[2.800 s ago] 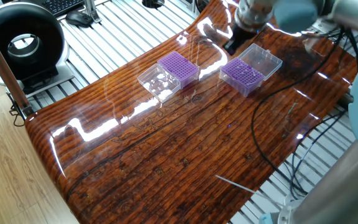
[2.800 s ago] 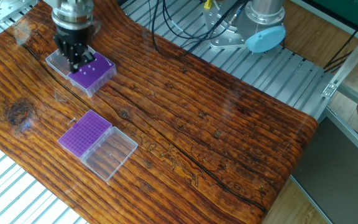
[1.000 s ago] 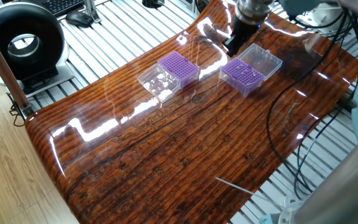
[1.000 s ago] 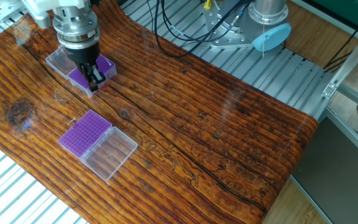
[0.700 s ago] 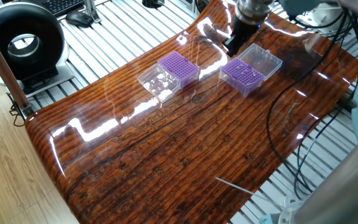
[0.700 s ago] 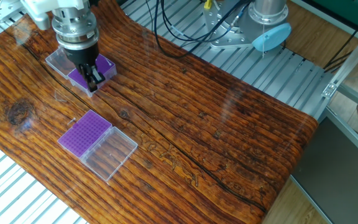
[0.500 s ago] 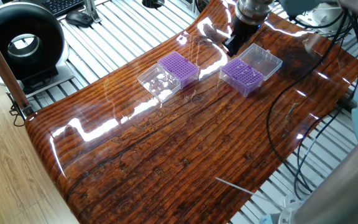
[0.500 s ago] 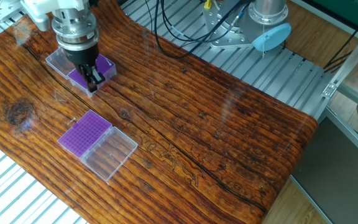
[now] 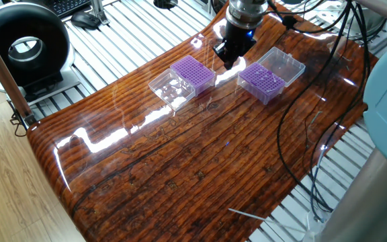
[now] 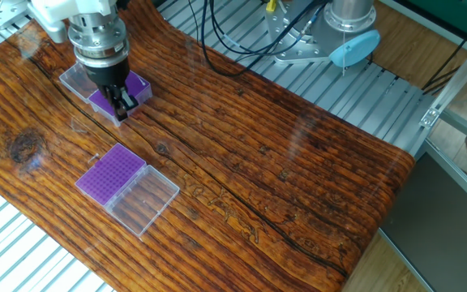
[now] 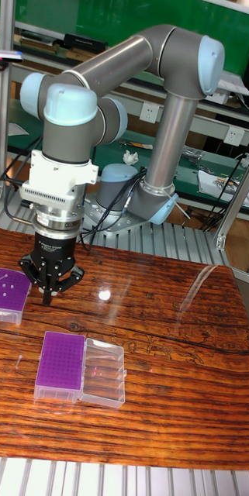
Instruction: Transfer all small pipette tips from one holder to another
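Note:
Two purple holders lie on the wooden table, each with a clear lid hinged open beside it. One holder (image 9: 192, 72) (image 10: 110, 173) (image 11: 60, 364) shows a dense dotted grid of empty holes. The other holder (image 9: 261, 79) (image 10: 136, 86) (image 11: 8, 293) shows only a few pale tips. My gripper (image 9: 228, 59) (image 10: 121, 105) (image 11: 47, 296) points straight down, well above the table at the sparse holder's edge, on the side facing the empty holder. Its fingers are pressed together. Whether a tip sits between them is too small to tell.
Clear lids (image 9: 170, 89) (image 9: 284, 64) flank the holders. Black cables (image 9: 301, 101) trail over the table's right side. A thin white tie sticks out from the arm's lower joint. A black round device (image 9: 22, 47) stands off the table. The arm's base (image 10: 343, 32) is behind.
In one fixed view the gripper has shifted left, from behind the sparse holder to the gap between the holders. In the other fixed view it has also moved over the last second.

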Motion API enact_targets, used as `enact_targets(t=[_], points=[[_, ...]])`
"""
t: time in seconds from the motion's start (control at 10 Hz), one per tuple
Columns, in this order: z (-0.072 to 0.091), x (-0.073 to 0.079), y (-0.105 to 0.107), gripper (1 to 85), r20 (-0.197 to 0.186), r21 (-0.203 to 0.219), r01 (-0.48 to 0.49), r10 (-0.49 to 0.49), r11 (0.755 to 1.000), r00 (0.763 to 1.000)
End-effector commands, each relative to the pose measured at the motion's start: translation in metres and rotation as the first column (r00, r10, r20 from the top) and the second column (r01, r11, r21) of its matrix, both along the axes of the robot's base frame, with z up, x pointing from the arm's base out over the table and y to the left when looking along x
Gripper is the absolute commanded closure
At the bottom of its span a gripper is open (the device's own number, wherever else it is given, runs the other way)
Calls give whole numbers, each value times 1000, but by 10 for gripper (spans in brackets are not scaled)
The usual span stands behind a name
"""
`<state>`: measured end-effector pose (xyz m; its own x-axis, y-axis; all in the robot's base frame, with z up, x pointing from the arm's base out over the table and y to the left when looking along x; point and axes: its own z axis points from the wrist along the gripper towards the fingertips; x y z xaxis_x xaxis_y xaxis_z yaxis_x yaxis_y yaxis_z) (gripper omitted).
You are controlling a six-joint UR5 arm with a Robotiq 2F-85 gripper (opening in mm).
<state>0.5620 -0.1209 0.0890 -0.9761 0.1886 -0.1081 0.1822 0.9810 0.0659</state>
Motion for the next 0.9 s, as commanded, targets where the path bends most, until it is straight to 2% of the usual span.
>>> enact_targets(t=[0.0, 0.2, 0.8], points=[[1, -2, 4, 847, -5, 18, -4, 4, 1000, 1000], [1, -2, -2, 847, -7, -4, 2, -2, 1000, 1000], [3, -3, -2, 847, -1, -6, -4, 4, 1000, 1000]])
